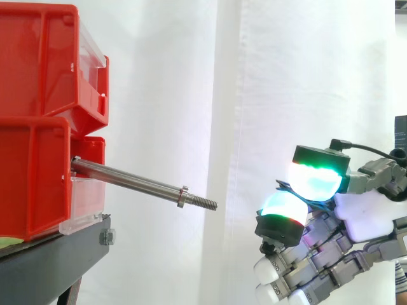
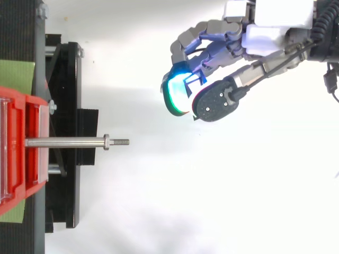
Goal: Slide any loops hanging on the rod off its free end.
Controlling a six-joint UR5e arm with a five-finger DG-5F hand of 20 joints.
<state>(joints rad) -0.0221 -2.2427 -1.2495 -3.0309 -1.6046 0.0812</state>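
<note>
Bins (image 1: 38, 171), red, stacked on the black stand (image 1: 51, 254) at 9 o'clock in the side view, with the white curtain (image 1: 254, 95) behind. My hand (image 1: 367, 213) sits at 4 o'clock from the rod's tip in that view and at 2 o'clock from it seen from above, well apart from it either way. Two glowing pads (image 1: 315, 178), green and cyan, are pressed together. Between them I pinch what I take for a thin blue loop (image 2: 195, 79), with short bits poking out either side. The other fingers are curled under.

The steel rod (image 1: 127, 180) juts from the lower bin toward 3 o'clock, dipping a little, with a nut (image 1: 182, 196) just short of its threaded end (image 1: 205, 203). Nothing hangs on the length I can see.

Judgement: this loop is off the free end, and the step in hand reads as carrying it clear. The next move calls for a drop spot away from the rod tip, then spreading the pads.

Hard to make out: how much of the loop lies inside the pinch, and whether it is a closed ring at all. Where the rod is fixed into the bin is hidden. My wrist runs off the 3 o'clock edge.
</note>
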